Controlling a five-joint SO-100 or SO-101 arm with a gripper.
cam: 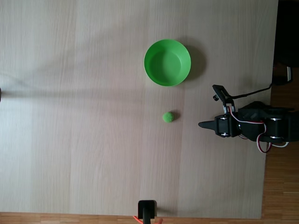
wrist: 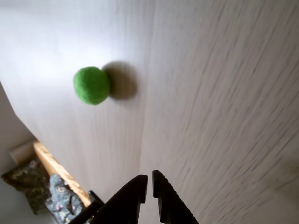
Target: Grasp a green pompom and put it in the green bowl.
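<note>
We see the small fuzzy bright green pompom (cam: 168,116) lying on the pale wood-grain table (cam: 84,140), below the round bright green plastic bowl (cam: 167,62) in the fixed view, apart from it. The black 2-finger gripper (wrist: 150,179) enters the wrist view from the bottom edge, fingertips nearly pressed together with a thin slit between, pinching nothing. Pompom (wrist: 91,85) sits up-left of the tips there, well apart. In the fixed view the gripper (cam: 201,124) sits right of the pompom, near it; height above the table probably small, hard to tell.
</note>
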